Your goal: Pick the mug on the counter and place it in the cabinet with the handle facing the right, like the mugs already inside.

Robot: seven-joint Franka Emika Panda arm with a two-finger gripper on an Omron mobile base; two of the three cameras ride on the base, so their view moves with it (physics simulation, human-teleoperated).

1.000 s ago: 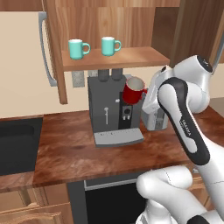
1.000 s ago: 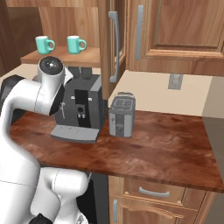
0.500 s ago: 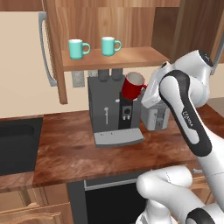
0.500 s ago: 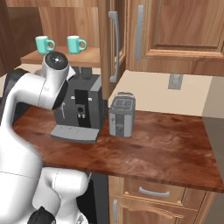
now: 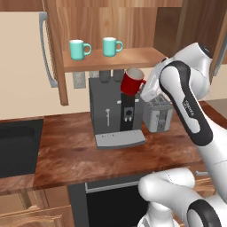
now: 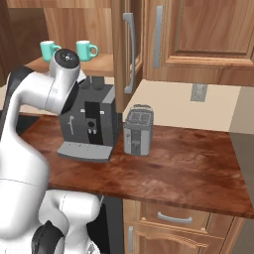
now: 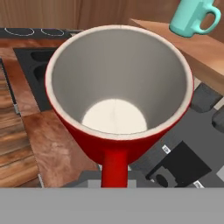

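The small dark red mug (image 7: 118, 100) with its pale grey-white interior fills the hand view: wide round rim, flat light bottom, and its dark red loop handle (image 7: 115, 168) running straight down toward the camera. The two-finger gripper (image 5: 146, 91) has the mug in its grasp at the handle side, though the fingertips themselves are hidden, so I cannot tell how wide the jaws stand.

In the left base view the mug (image 5: 132, 81) hangs tilted in the air, mouth up and to the right, above the dark grey coffee machine (image 5: 116, 111) and just below the front edge of the lighter wooden shelf (image 5: 111, 60) of the brown wood-grain wall cabinet (image 5: 106, 26). The reddish-brown wood-grain counter (image 5: 88, 153) lies well below it.

On the shelf stand two teal-green mugs (image 5: 77, 49), side by side, handles to the right.

The right base view adds the silver toaster (image 6: 138, 130) just beside the coffee machine, and the cabinet door with its long grey bar handle (image 6: 129, 52).
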